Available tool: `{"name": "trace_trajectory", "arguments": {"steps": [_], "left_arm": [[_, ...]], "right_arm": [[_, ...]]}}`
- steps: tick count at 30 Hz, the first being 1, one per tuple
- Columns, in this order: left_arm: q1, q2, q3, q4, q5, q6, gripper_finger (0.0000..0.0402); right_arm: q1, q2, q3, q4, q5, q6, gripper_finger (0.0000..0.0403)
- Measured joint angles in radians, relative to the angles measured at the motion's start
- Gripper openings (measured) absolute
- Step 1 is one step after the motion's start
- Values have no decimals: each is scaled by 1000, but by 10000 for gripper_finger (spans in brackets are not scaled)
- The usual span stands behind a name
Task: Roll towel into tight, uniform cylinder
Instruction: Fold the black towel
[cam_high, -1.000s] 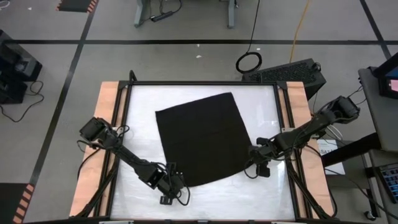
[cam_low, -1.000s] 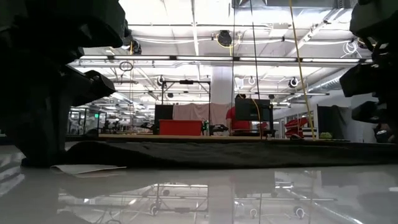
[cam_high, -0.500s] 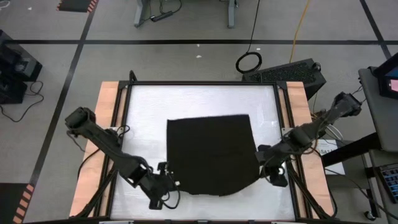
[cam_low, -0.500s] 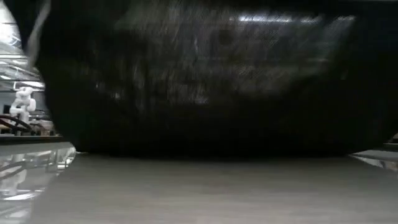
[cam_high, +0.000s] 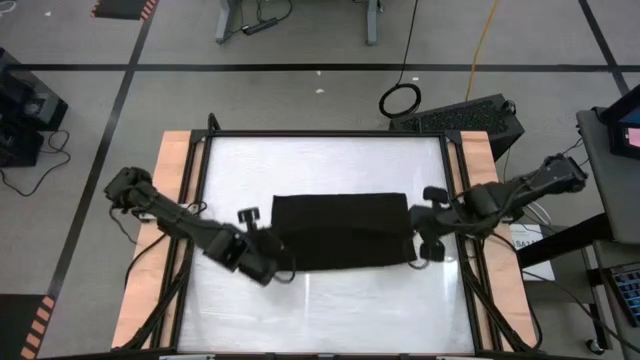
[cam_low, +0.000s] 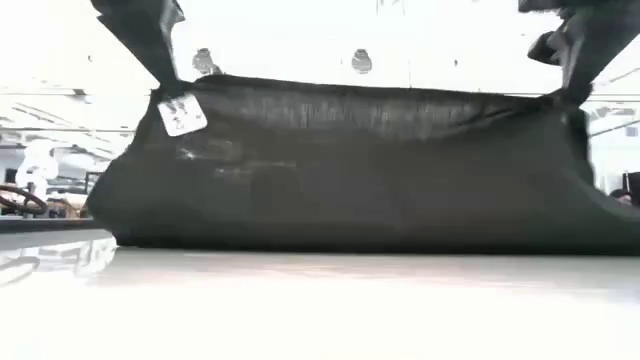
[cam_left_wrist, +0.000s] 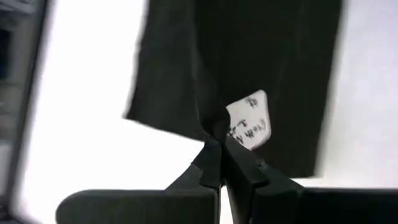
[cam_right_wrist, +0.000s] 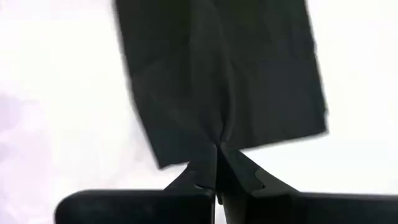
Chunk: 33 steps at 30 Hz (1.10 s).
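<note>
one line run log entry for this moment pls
phase: folding towel | left end effector: shut on tagged corner | right end effector: shut on other corner | towel: lifted edge, lower part on table

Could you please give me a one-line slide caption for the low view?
Both grippers, left and right, hold the towel up by its top corners above the table.

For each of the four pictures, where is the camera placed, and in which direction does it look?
High: above, straight down; both arms, towel on table.
Low: tabletop height, level; towel hangs from both claws.
Left wrist: past left claw pinching towel beside white tag.
Right wrist: past right claw pinching towel.
Shared: the tag shows in low and left wrist views.
</note>
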Motion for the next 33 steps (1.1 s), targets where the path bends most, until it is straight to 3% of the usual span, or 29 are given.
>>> {"name": "trace_trajectory", "arguments": {"steps": [11, 17, 29, 33], "left_arm": [[255, 0, 0, 76, -43, 289, 10], [339, 22, 0, 126, 37, 412, 10], [393, 138, 0, 129, 77, 444, 12], [419, 179, 0, 134, 87, 439, 36]], "right_arm": [[-281, 58, -10, 93, 46, -157, 0], [-374, 130, -10, 117, 6, -249, 0], [-486, 280, -10, 154, -9, -345, 0], [-544, 325, -10, 176, -9, -358, 9]]}}
